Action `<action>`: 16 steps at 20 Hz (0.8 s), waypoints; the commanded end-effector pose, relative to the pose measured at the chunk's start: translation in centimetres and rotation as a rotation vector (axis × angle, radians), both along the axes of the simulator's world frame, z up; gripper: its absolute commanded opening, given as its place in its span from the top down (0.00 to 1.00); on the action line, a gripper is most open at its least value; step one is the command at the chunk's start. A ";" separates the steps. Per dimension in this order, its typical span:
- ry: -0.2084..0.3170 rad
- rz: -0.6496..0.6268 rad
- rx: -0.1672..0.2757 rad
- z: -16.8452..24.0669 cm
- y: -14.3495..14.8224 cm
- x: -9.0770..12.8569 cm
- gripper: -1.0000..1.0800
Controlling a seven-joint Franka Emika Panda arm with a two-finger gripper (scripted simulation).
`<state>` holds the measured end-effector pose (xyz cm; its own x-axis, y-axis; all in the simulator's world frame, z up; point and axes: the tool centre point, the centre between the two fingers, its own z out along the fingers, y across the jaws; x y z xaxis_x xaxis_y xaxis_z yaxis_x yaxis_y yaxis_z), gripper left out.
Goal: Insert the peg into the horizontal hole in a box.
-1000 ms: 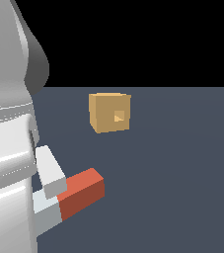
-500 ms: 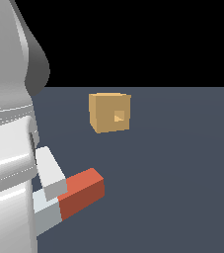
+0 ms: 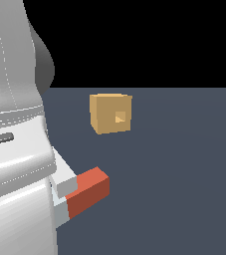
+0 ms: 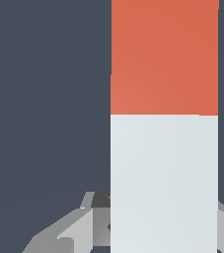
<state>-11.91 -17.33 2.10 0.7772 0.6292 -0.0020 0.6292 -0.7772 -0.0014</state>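
Observation:
The peg (image 3: 87,191) is a square bar with its red-orange half pointing toward the exterior view's right and its white-grey half (image 3: 59,211) running in under the arm. My gripper (image 3: 64,196) is shut on the white half, and one white finger (image 3: 64,177) lies along the bar's side. In the wrist view the peg (image 4: 164,123) fills the middle, with grey fingers (image 4: 81,230) pressed to both sides of its white end. The tan box (image 3: 111,113) stands farther back, apart from the peg. Its small square hole (image 3: 120,117) faces the exterior view's right front.
The arm's large white body (image 3: 15,149) fills the exterior view's left side and hides the peg's white end. A flat dark grey floor (image 3: 184,174) surrounds the box and peg.

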 end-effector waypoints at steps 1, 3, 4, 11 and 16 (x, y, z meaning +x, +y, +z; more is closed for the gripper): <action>-0.002 0.032 -0.001 0.2 0.3 1.0 1.00; -0.002 0.066 -0.001 0.4 0.7 1.9 1.00; -0.002 0.086 -0.001 0.4 0.9 2.5 1.00; -0.002 0.275 -0.002 1.2 3.6 7.4 1.00; -0.002 0.453 -0.003 1.9 7.0 11.5 1.00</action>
